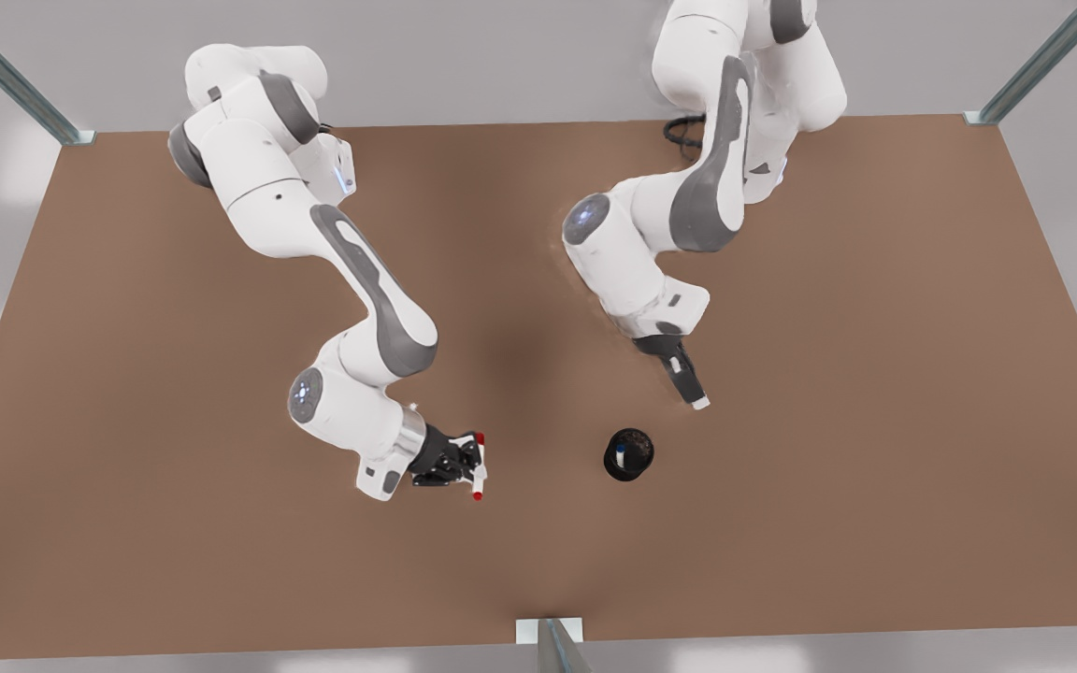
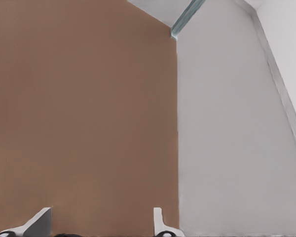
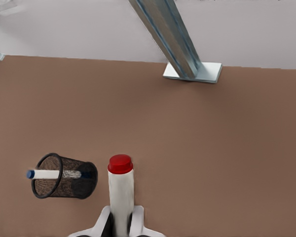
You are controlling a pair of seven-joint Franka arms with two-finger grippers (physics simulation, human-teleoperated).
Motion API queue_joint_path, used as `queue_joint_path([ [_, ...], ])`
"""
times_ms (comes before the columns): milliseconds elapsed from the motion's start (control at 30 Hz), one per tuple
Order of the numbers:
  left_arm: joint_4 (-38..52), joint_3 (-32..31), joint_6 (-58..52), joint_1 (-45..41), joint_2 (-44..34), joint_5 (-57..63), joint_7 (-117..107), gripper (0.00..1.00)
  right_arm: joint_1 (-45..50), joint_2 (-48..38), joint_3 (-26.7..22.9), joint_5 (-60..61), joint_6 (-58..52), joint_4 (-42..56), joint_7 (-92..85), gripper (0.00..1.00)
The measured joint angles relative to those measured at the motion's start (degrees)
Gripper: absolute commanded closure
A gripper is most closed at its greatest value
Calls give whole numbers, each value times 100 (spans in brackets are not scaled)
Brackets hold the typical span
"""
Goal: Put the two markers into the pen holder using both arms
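Two white arms reach over the brown surface (image 1: 875, 374). The right tool (image 1: 471, 465), on the front view's left, squeezes the red marker (image 1: 479, 465) between its fingers. In the right wrist view the red marker (image 3: 121, 190) sticks out from the right tool (image 3: 120, 224), with its red end pointing away from the tool.

The pen holder (image 1: 629, 454) sits on the surface, between the two tools and apart from both. The blue marker (image 1: 621, 457) is inside it. In the right wrist view the blue marker (image 3: 49, 174) pokes out of the pen holder (image 3: 64, 176), just beside the red marker.

The left tool (image 1: 691, 383), on the front view's right, hangs near the pen holder. Its fingers (image 2: 39, 222) are spread apart and hold nothing.
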Motion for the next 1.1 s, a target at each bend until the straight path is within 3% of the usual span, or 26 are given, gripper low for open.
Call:
queue_joint_path([
  [33,167,-1902,-336,1998,-538,-407,513,0,5,169,238,15,156,146,-57,74],
  [67,686,-3363,-752,3791,-439,-737,1080,0,9,321,473,26,331,260,-128,74],
  [100,1205,-4114,-1135,5222,-204,-996,1632,0,17,410,665,33,514,323,-209,74],
  [133,1581,-4490,-1469,6038,10,-1201,2155,0,35,461,826,37,712,356,-312,74],
  [200,1976,-4780,-2042,6613,280,-1469,3168,0,85,538,1085,42,1098,371,-585,74],
  [233,1966,-4829,-2248,6662,334,-1443,3675,0,85,608,1225,42,1276,374,-762,74],
  [300,150,-4869,-2089,6296,-566,-1160,4646,0,96,757,1462,37,1671,379,-1153,74],
  [367,-722,-4885,-1972,5899,-1013,-935,5444,0,195,881,1586,21,2116,381,-1549,74],
  [667,-303,-5074,-2191,5894,-886,-928,8082,0,914,1549,1699,-110,3887,1011,-2876,74],
  [1100,-177,-5105,-2457,5719,-762,-677,10782,0,1596,2218,1569,-146,4499,1747,-3873,74],
])
